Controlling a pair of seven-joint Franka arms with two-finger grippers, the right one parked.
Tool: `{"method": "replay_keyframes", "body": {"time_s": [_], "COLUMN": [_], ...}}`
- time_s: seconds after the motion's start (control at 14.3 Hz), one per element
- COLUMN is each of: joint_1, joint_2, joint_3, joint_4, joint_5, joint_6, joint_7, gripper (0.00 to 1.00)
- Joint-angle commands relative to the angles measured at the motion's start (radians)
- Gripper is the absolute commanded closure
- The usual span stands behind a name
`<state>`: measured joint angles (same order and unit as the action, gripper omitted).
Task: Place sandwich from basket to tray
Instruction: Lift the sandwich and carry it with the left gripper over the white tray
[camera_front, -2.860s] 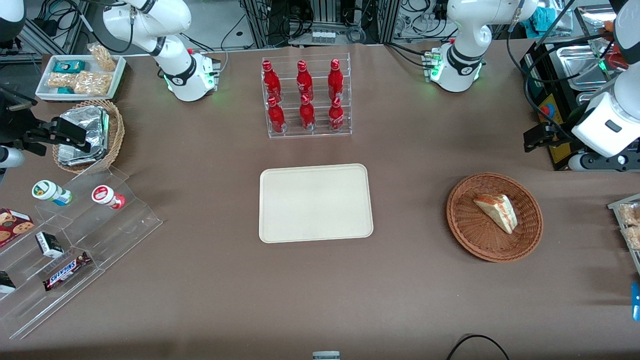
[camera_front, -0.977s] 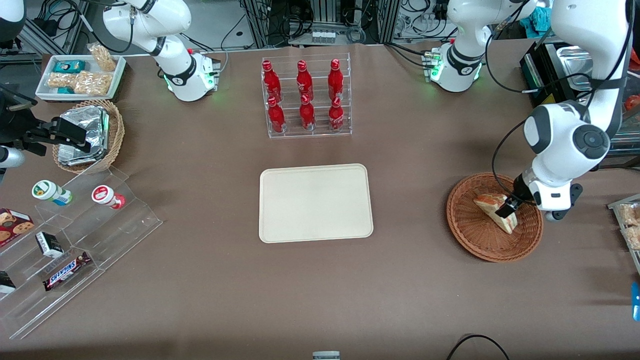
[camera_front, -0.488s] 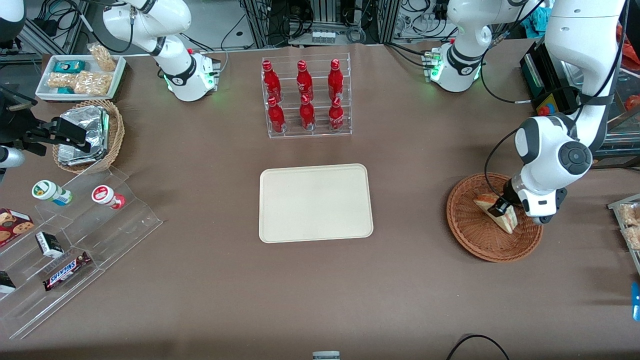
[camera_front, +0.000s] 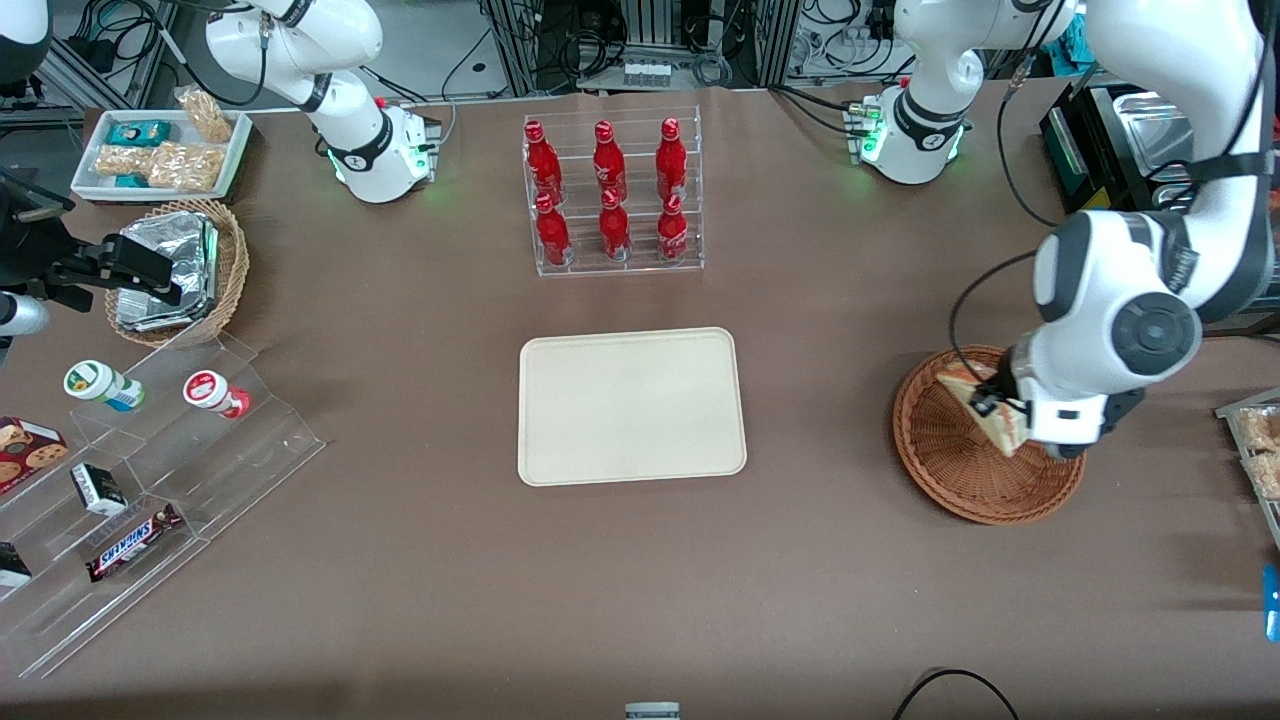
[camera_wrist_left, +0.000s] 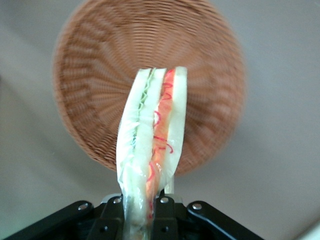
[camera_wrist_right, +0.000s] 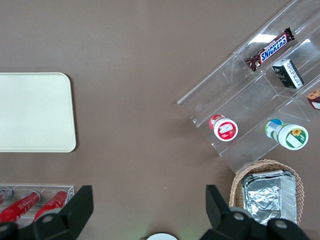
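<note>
My left gripper (camera_front: 990, 402) is shut on the sandwich (camera_front: 982, 405), a plastic-wrapped wedge of white bread with red-orange and green layers. The wedge hangs in the air above the reddish-brown woven basket (camera_front: 950, 470). From the left wrist view the sandwich (camera_wrist_left: 150, 145) runs out edge-on from between the black fingers (camera_wrist_left: 167, 217), with the empty basket (camera_wrist_left: 95, 85) underneath it. The cream-beige tray (camera_front: 632, 405) lies flat and bare at the table's middle, well away from the basket toward the parked arm's end; the right wrist view shows one end of the tray (camera_wrist_right: 35, 112).
A clear rack of red bottles (camera_front: 611, 195) stands farther from the front camera than the tray. Toward the parked arm's end are a tan wicker basket of foil packets (camera_front: 178, 268), a white snack tray (camera_front: 160, 152) and clear stepped shelves (camera_front: 150, 480) with small goods.
The left arm came down over the basket and its gripper shut on the sandwich. Since half a second ago the wedge has been lifted off the basket floor.
</note>
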<state>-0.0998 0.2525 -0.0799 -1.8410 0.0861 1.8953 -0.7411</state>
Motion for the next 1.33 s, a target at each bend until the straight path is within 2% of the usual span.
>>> {"method": "replay_keyframes", "body": {"time_s": [0.0, 0.21, 0.49, 0.77, 1.05, 1.26], "joint_1": [-0.041, -0.127, -0.337, -0.483, -0.549, -0.569], "joint_2": [0.046, 0.103, 0.284, 0.425, 0.534, 0.57], "joint_3": [-0.078, -0.172, -0.175, -0.167, -0.169, -0.17], "joint_4": [0.038, 0.066, 0.267, 0.432, 0.537, 0.566], "joint_5": [-0.018, -0.077, -0.068, -0.062, 0.108, 0.113], "joint_6": [0.033, 0.126, 0.156, 0.166, 0.186, 0.189], "joint_7": [0.21, 0.171, -0.079, -0.207, -0.375, -0.371], "gripper": [0.93, 0.95, 0.97, 0.99, 0.99, 0.99]}}
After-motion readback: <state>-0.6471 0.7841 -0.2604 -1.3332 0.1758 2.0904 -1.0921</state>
